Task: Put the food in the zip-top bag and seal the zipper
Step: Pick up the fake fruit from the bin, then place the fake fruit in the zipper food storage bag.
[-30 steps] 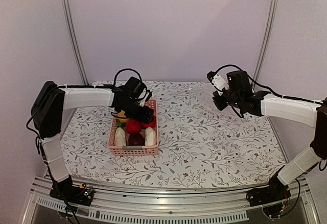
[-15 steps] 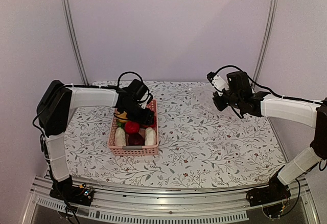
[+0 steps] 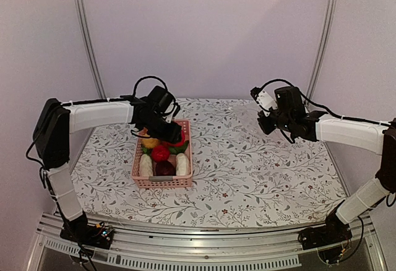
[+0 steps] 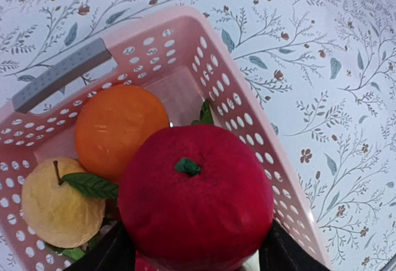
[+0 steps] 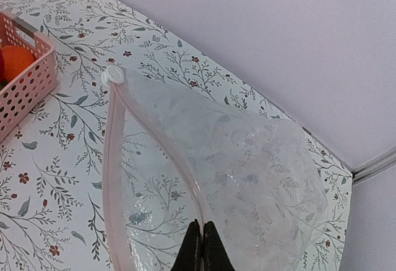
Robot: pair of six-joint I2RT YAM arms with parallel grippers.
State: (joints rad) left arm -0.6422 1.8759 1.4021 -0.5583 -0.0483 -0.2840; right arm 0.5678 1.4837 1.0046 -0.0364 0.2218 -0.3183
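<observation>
The left gripper (image 4: pixel 195 255) has its fingers clamped on a red tomato (image 4: pixel 195 206) lifted above the pink basket (image 3: pixel 162 181), with an orange (image 4: pixel 120 129) at its 10 o'clock. The right gripper (image 5: pixel 202 246) pinches the zip-top bag (image 5: pixel 229 172) at the open zipper (image 5: pixel 114 159), held above the floral tablecloth (image 3: pixel 247 172). Both arms reach inward before pale lilac walls (image 3: pixel 204 30).

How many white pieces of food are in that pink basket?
2: one white piece on the basket's left side, the other on its right, both near the front. The arm covers the back, so more may hide there.
</observation>
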